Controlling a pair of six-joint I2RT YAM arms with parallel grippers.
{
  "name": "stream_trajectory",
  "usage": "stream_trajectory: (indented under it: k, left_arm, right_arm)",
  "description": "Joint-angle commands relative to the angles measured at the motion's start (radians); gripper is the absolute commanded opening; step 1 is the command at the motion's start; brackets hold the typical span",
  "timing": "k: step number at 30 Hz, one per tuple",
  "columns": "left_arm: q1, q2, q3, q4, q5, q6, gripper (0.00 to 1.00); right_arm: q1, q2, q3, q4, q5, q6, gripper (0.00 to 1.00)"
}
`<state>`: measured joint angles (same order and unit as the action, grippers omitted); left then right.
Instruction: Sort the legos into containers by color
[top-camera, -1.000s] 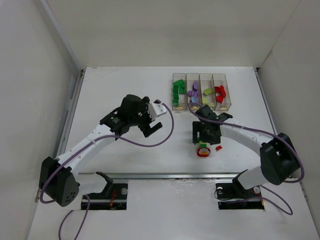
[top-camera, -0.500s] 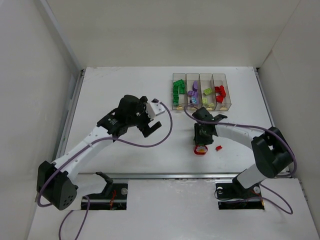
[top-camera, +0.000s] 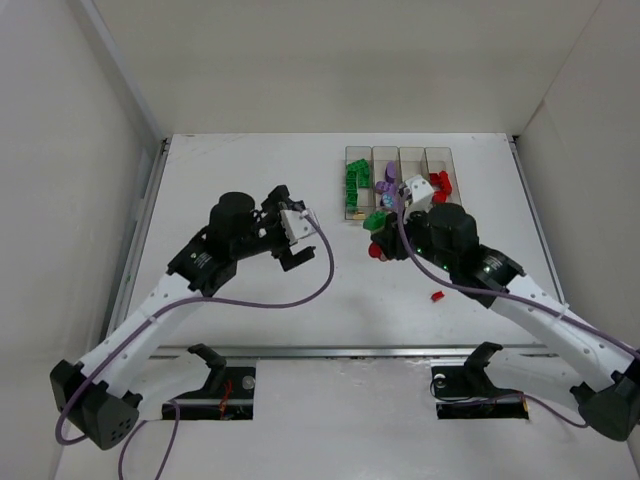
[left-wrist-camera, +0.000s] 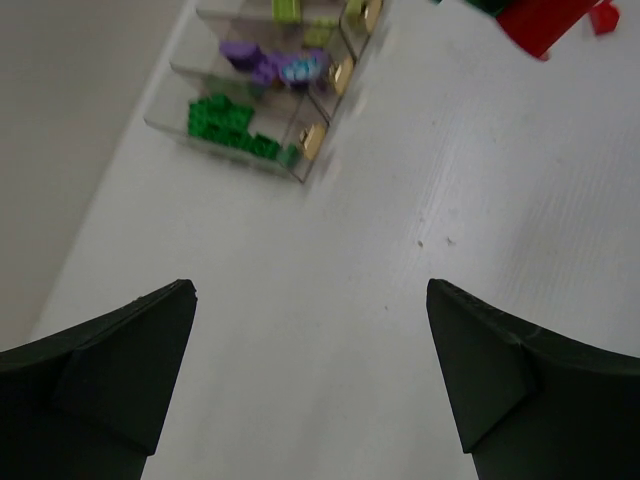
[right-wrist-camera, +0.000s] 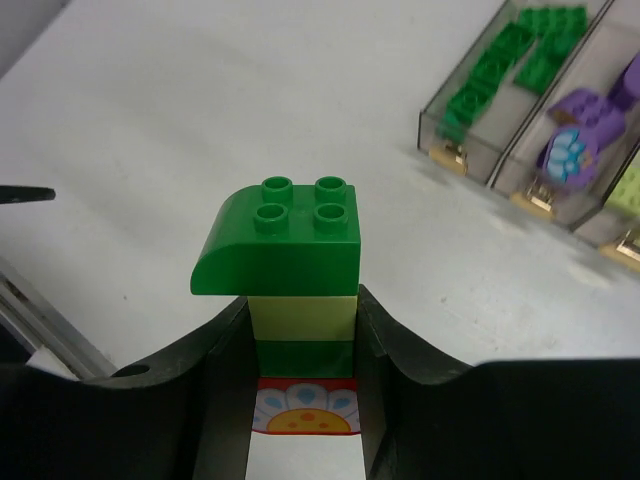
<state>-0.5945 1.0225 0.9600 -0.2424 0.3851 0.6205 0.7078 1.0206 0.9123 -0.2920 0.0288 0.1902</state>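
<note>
My right gripper (right-wrist-camera: 303, 345) is shut on a stack of legos (right-wrist-camera: 300, 250): a rounded green brick on top, then a pale yellow-green one, a dark green one and a red one with a flower print. In the top view the stack (top-camera: 376, 222) hangs above the table, just in front of the containers (top-camera: 398, 182). These clear bins hold green (right-wrist-camera: 505, 65), purple (right-wrist-camera: 580, 125), yellow-green and red legos. One small red lego (top-camera: 436, 296) lies on the table. My left gripper (top-camera: 298, 232) stands open and empty, to the left of the bins (left-wrist-camera: 250, 135).
White walls close the table in at the back and on both sides. A metal rail (top-camera: 330, 352) runs along the near edge, in front of the arm bases. Purple cables loop from both arms.
My right gripper has shut on the lego stack and lifted it off the table toward the bins. The left arm has risen a little, still open.
</note>
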Motion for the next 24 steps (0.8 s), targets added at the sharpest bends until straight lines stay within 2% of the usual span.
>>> stream_trajectory:
  k: [1, 5, 7, 9, 10, 11, 14, 16, 20, 24]
  left_arm:
    - [-0.014, -0.071, 0.023, 0.138, 0.194, 0.171, 1.0]
    - [-0.014, -0.049, 0.032, 0.316, 0.254, 0.13, 1.0]
    - [-0.043, -0.026, 0.042, 0.325, 0.267, 0.191, 0.99]
    - [-0.063, 0.007, 0.068, 0.365, 0.267, 0.209, 0.88]
    - [-0.077, 0.019, 0.068, 0.365, 0.267, 0.223, 0.79]
    - [-0.077, 0.033, 0.083, 0.365, 0.267, 0.244, 0.78]
    - [-0.102, 0.117, 0.149, 0.243, 0.296, 0.346, 0.81]
    - [-0.113, 0.175, 0.187, 0.218, 0.305, 0.337, 0.81]
    - [-0.136, 0.199, 0.198, 0.209, 0.331, 0.337, 0.77]
    - [-0.145, 0.22, 0.223, 0.132, 0.344, 0.358, 0.7]
  right_arm:
    - [-0.001, 0.001, 0.039, 0.077, -0.055, -0.109, 0.0]
    - [-0.001, 0.033, 0.092, 0.068, -0.128, -0.109, 0.0]
    - [-0.001, 0.045, 0.106, 0.068, -0.129, -0.086, 0.0]
    - [-0.001, 0.045, 0.106, 0.068, -0.129, -0.077, 0.0]
    - [-0.001, 0.045, 0.115, 0.068, -0.129, -0.068, 0.0]
    - [-0.001, 0.045, 0.115, 0.068, -0.118, -0.058, 0.0]
    - [-0.001, 0.045, 0.115, 0.068, -0.118, -0.044, 0.0]
    - [-0.001, 0.045, 0.115, 0.068, -0.118, -0.034, 0.0]
    - [-0.001, 0.045, 0.115, 0.068, -0.109, -0.009, 0.0]
    - [-0.001, 0.045, 0.106, 0.068, -0.099, -0.009, 0.0]
